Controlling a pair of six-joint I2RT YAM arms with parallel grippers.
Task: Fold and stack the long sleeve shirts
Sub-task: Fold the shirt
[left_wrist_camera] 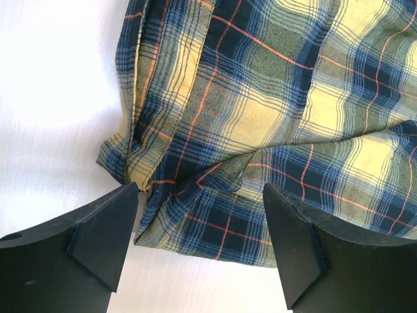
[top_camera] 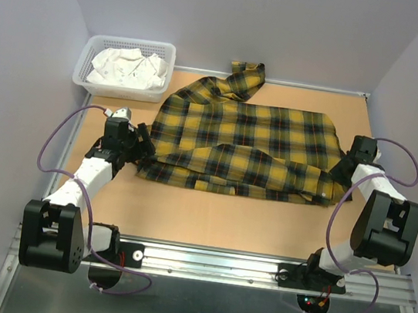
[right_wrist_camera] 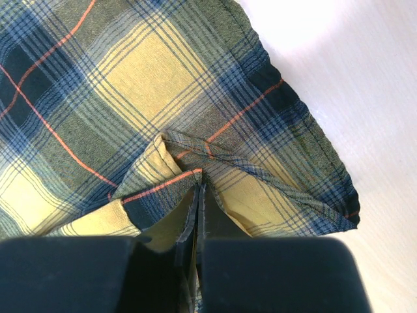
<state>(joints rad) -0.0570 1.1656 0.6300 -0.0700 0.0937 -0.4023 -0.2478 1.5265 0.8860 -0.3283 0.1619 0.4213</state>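
Plaid shirt (top_camera: 246,142) lies partly folded, one sleeve prob loose at back. R gripper (right_wrist_camera: 199,195) pinches its corner; L gripper (left_wrist_camera: 199,228) gapes over hem. Stacking not begun.

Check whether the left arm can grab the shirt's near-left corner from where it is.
Probably yes: the left gripper hangs open right over the plaid shirt corner, with nothing between them.
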